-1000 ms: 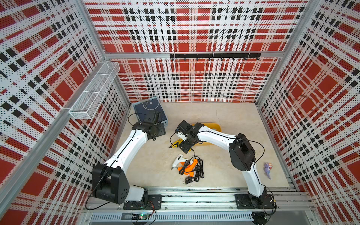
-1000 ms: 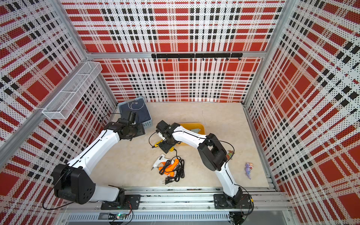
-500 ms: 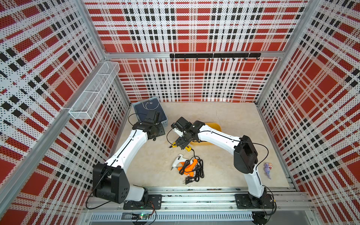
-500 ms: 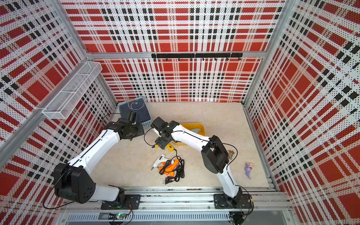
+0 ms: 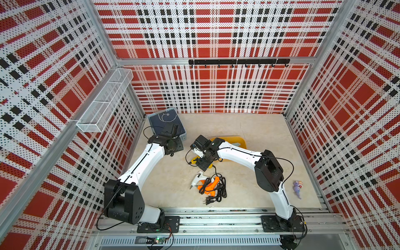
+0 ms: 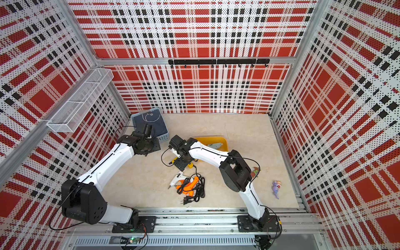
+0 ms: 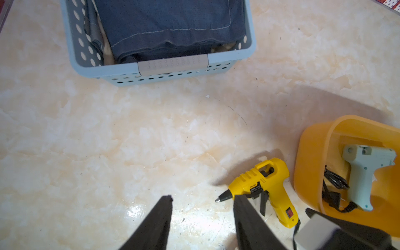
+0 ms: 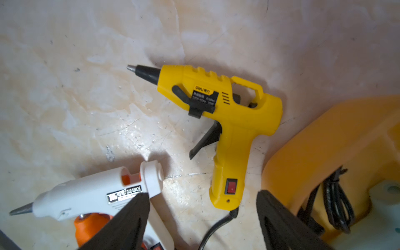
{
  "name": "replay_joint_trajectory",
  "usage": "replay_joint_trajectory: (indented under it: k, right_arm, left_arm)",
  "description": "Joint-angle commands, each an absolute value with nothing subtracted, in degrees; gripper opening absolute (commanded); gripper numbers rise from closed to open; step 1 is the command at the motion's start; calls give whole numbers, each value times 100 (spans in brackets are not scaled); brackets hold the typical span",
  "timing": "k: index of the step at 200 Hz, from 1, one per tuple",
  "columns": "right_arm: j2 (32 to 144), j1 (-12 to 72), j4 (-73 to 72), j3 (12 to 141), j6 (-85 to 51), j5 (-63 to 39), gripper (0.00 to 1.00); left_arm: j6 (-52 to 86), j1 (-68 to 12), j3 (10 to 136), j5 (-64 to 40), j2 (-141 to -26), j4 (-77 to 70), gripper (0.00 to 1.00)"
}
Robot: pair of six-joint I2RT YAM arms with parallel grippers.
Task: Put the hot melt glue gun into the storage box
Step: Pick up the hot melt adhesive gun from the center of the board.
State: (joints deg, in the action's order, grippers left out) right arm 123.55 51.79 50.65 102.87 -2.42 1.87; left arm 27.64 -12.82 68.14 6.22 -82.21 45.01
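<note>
A yellow hot melt glue gun [image 8: 229,121] lies on its side on the table, just outside the storage box [image 8: 313,151], a shallow yellow tub [image 5: 240,139]. My right gripper [image 8: 202,194] hangs open right above the gun's handle end, gripping nothing, with the gun's black cord running between its fingers. In both top views it covers most of that gun. My left gripper [image 7: 203,197] is open and empty over bare table, the yellow gun [image 7: 264,184] just beyond one finger. A pale blue glue gun [image 7: 365,173] lies inside the tub. A white and orange glue gun [image 5: 203,183] lies nearer the front.
A pale blue perforated basket [image 5: 166,124] with dark blue cloth stands at the back left, close to my left wrist. Black cord [image 5: 218,190] is tangled around the white and orange gun. A small purple toy [image 5: 297,188] lies at the right. A white wire rack [image 5: 106,101] hangs on the left wall.
My right gripper has shifted slightly left and forward over the yellow glue gun. Both grippers' jaws have narrowed a little. The left arm has stayed in place.
</note>
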Motion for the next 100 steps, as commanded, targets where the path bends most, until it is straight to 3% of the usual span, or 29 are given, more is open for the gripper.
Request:
replay_joint_trajectory:
  k: [1,100]
  right_arm:
    - [12544,5068,5137,10218,-262,345,85]
    - [13290,4939,5175,10811,-367,243,79]
  left_arm:
    - [2738,-1248,6842,585,-8167,4509,53]
    - [2673,-1248,6947,621,-8147,4553,52]
